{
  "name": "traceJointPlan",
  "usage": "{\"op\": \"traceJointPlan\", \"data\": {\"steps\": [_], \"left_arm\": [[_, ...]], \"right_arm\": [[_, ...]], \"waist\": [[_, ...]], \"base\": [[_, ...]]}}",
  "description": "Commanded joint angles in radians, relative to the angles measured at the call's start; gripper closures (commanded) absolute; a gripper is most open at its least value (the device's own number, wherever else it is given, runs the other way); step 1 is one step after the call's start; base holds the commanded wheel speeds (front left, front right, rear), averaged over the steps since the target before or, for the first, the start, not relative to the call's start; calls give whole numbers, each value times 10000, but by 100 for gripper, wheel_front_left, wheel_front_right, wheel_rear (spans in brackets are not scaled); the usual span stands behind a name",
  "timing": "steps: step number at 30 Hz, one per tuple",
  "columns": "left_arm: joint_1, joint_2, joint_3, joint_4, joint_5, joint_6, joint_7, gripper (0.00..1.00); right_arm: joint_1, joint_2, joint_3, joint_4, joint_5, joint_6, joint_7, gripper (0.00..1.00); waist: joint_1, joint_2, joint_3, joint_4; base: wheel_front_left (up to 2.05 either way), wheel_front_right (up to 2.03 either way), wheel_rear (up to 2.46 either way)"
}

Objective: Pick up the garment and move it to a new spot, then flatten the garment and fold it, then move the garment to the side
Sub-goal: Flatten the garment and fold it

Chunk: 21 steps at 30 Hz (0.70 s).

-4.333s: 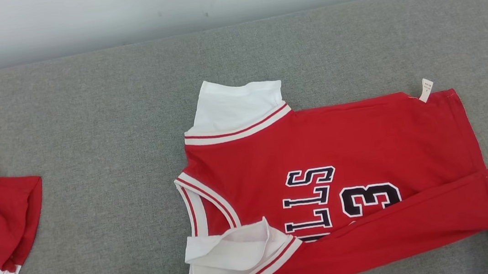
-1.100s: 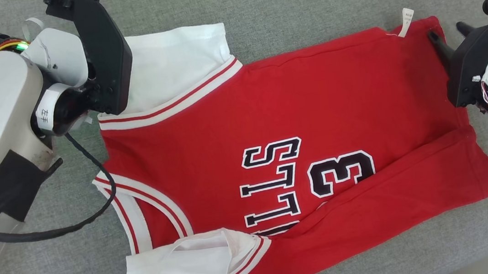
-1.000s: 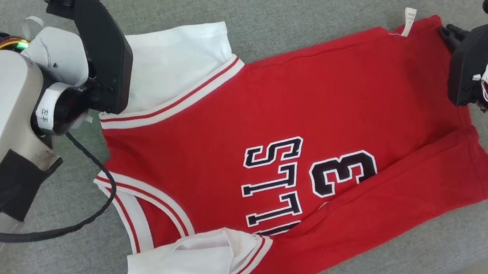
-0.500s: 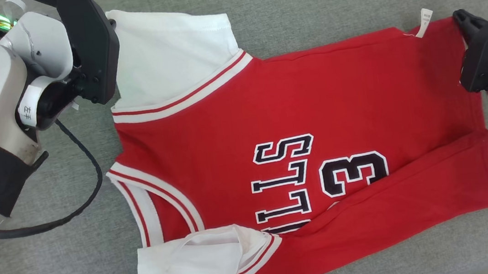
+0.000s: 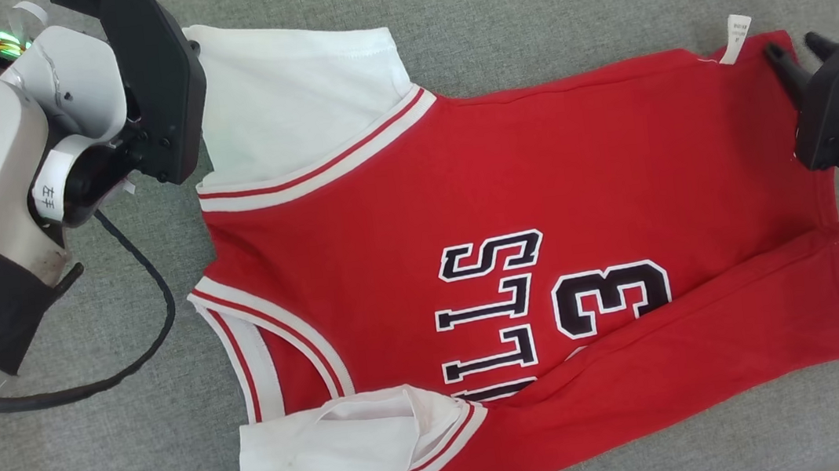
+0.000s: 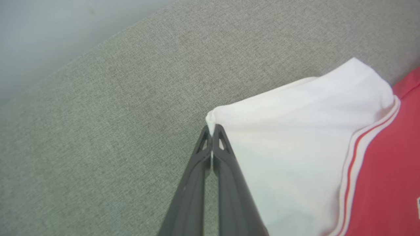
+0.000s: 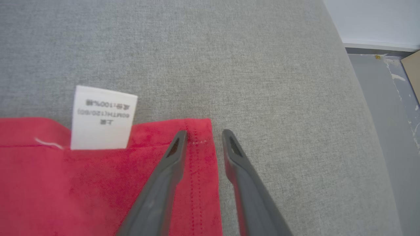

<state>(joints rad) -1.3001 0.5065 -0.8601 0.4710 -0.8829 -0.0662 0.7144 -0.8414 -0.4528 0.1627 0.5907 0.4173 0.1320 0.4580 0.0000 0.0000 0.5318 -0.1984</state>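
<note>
1. Head view: the jersey (image 5: 542, 198) is laid flat on the grey cushion (image 5: 98, 462).
2. Its white sleeve (image 6: 295, 141) is pinched by the left gripper (image 6: 211, 132).
3. The right gripper (image 7: 204, 135) is spread over the jersey's hem corner.

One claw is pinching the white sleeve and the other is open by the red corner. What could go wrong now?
The right gripper is open at the jersey corner, one finger over cloth and one over the grey surface; closing might miss the edge. The left gripper pinches just the tip of the white sleeve, which could slip out under a pull.
</note>
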Motion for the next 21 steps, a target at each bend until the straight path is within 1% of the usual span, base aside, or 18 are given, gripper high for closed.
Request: {"op": "traceJointPlan", "data": {"steps": [1, 7, 10, 13, 14, 15, 19, 20, 21], "left_arm": [[45, 36, -24, 8, -121, 14, -47, 100], [-52, 58, -70, -72, 40, -75, -246, 100], [-161, 56, -91, -94, 204, -120, -545, 100], [-151, 9, -103, 16, 139, -182, -615, 100], [-143, -2, -110, 48, 110, -192, -600, 100], [-110, -8, -126, 99, 49, -215, -562, 100], [-115, -22, -161, 145, -10, -259, -530, 100], [-118, -30, -169, 147, -19, -266, -525, 100], [-123, -34, -176, 150, -21, -273, -533, 100]], "right_arm": [[174, 29, -30, -86, -129, -22, 126, 100], [293, 36, -158, -347, -142, -22, 326, 100], [367, 15, -338, -468, -104, -22, 230, 100], [443, 48, -566, -440, -59, -22, 268, 100], [458, 58, -651, -416, -69, -22, 306, 89], [495, 96, -743, -387, -164, -22, 345, 0], [612, 195, -870, -306, -186, -22, 544, 0], [627, 203, -895, -284, -221, -22, 573, 6], [645, 225, -918, -255, -213, -22, 592, 19]], "waist": [[0, 0, -19, -22], [0, 0, 5, -7], [0, 0, 29, 38], [0, 0, 1, 96], [0, 0, -9, 116], [0, 0, -29, 146], [0, 0, -20, 202], [0, 0, -16, 216], [0, 0, -10, 229]], "base": [[0, 0, 0], [0, 0, 0], [0, 0, 0], [0, 0, 0], [0, 0, 0], [0, 0, 0], [0, 0, 0], [0, 0, 0], [0, 0, 0]]}}
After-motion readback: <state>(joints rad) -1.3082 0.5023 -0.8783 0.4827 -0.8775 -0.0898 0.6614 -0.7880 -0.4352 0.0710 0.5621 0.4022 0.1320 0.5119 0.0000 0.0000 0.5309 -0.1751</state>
